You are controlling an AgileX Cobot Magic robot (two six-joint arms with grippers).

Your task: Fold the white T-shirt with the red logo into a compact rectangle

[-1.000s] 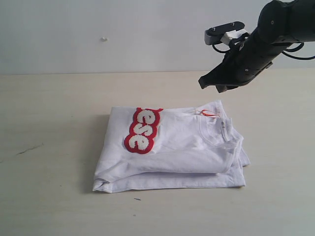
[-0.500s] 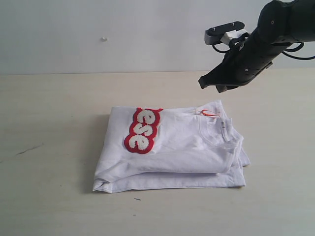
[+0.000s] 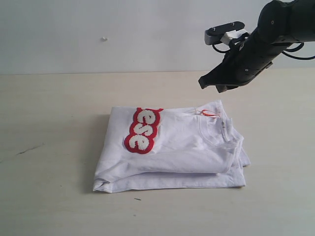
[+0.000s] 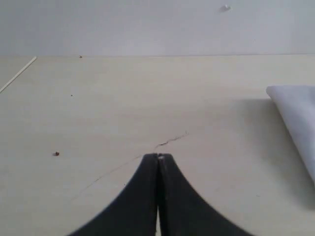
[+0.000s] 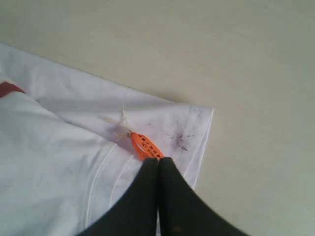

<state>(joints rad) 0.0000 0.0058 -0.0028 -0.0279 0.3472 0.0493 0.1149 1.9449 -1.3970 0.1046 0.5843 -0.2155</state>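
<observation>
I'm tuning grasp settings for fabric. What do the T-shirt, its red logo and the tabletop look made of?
White T-shirt: soft matte knit, probably cotton; it creases and lies in limp layers.
Red logo: fuzzy towel-like patch; raised pile shows on the letters.
Table: smooth pale board, perhaps laminate or painted wood; faint scratches, material uncertain.

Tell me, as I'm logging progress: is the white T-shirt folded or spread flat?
Folded. The white T-shirt lies as a layered rectangle, stacked edges along its near side; only part of the red logo shows.
</observation>
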